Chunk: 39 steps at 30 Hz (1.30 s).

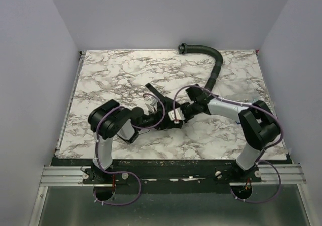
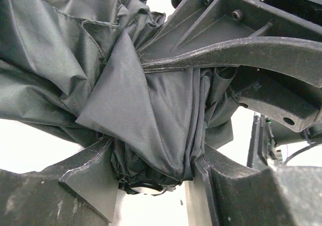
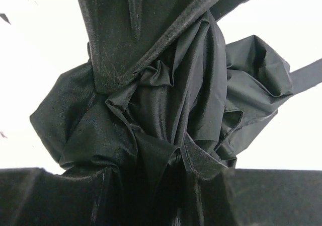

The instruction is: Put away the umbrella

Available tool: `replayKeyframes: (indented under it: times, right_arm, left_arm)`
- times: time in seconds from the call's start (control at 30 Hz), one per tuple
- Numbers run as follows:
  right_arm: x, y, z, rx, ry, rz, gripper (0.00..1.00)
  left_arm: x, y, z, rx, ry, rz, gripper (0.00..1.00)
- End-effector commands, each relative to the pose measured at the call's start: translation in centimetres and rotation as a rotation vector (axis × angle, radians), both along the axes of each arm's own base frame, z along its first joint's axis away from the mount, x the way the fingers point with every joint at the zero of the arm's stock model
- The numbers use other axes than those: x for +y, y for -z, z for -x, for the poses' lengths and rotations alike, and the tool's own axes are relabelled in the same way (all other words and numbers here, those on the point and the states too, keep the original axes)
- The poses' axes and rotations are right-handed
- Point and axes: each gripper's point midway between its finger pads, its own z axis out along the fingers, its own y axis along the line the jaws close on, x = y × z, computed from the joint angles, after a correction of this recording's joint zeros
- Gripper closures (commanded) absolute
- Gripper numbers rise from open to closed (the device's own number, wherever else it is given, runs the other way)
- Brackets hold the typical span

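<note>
The umbrella (image 2: 141, 100) is a crumpled black fabric bundle held above the middle of the marble table (image 1: 115, 70), with a thin black strap (image 1: 153, 91) sticking out toward the back. My left gripper (image 2: 156, 160) is opening around the bundle's lower end, letting go of the fabric. From the right, my right gripper (image 3: 166, 185) is shut on bunched folds of the umbrella (image 3: 171, 110). In the top view the left gripper (image 1: 160, 119) and right gripper (image 1: 176, 116) meet almost tip to tip. The shaft and handle are hidden.
A curved black ribbed hose (image 1: 214, 65) lies at the back right of the table, its open end toward the back middle. Grey walls close in the left, back and right sides. A metal rail (image 1: 171, 174) runs along the near edge by the arm bases.
</note>
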Motion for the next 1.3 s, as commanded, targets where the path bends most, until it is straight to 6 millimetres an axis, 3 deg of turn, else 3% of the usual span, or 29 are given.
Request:
replayKeyframes:
  times: [0.0, 0.03, 0.17, 0.3, 0.33, 0.37, 0.43, 0.57, 0.67, 0.83, 0.93, 1.07, 1.27]
  right_arm:
    - [-4.6, 5.3, 6.1, 0.344, 0.073, 0.273, 0.75]
    - [-4.7, 5.4, 6.9, 0.394, 0.078, 0.285, 0.78]
    - [-5.4, 5.3, 9.9, 0.592, 0.133, 0.349, 0.83]
    - [-7.2, 6.5, 11.5, 0.703, 0.266, 0.475, 0.85]
    - [-7.6, 6.7, 11.8, 0.726, 0.311, 0.501, 0.85]
    - [-8.0, 6.9, 12.2, 0.754, 0.338, 0.530, 0.87]
    - [-8.4, 7.0, 13.1, 0.804, 0.382, 0.566, 0.87]
    - [-9.1, 6.9, 15.2, 0.936, 0.412, 0.633, 0.87]
    - [-9.8, 7.0, 15.9, 1.019, 0.443, 0.669, 0.87]
    - [-11.4, 7.3, 15.4, 1.031, 0.476, 0.673, 0.87]
    - [-12.1, 7.3, 15.2, 1.010, 0.472, 0.698, 0.87]
    - [-12.1, 7.0, 15.0, 1.018, 0.451, 0.720, 0.86]
    - [-11.8, 7.1, 14.7, 1.029, 0.442, 0.718, 0.86]
  left_arm:
    - [3.6, 3.4, 4.8, 0.320, -0.048, -0.054, 0.43]
    - [3.7, 2.3, 4.4, 0.273, -0.066, -0.030, 0.35]
    - [5.0, -1.8, 3.5, 0.013, -0.122, 0.000, 0.26]
    - [6.2, -4.1, 4.6, -0.213, -0.143, -0.012, 0.17]
    - [6.5, -4.8, 5.0, -0.277, -0.150, -0.010, 0.04]
    - [6.6, -5.5, 5.2, -0.347, -0.155, -0.006, 0.02]
    - [6.6, -5.9, 6.2, -0.413, -0.129, -0.017, 0.01]
    - [4.6, -6.7, 8.3, -0.566, 0.012, -0.023, 0.01]
    - [3.6, -7.7, 9.2, -0.800, 0.061, -0.082, 0.01]
    - [3.9, -5.8, 9.3, -0.984, 0.090, -0.298, 0.01]
    - [2.0, -5.8, 8.0, -1.025, 0.122, -0.409, 0.02]
    - [0.9, -6.2, 6.3, -1.121, 0.121, -0.477, 0.01]
    - [-1.8, -4.2, 6.1, -1.184, 0.262, -0.529, 0.01]
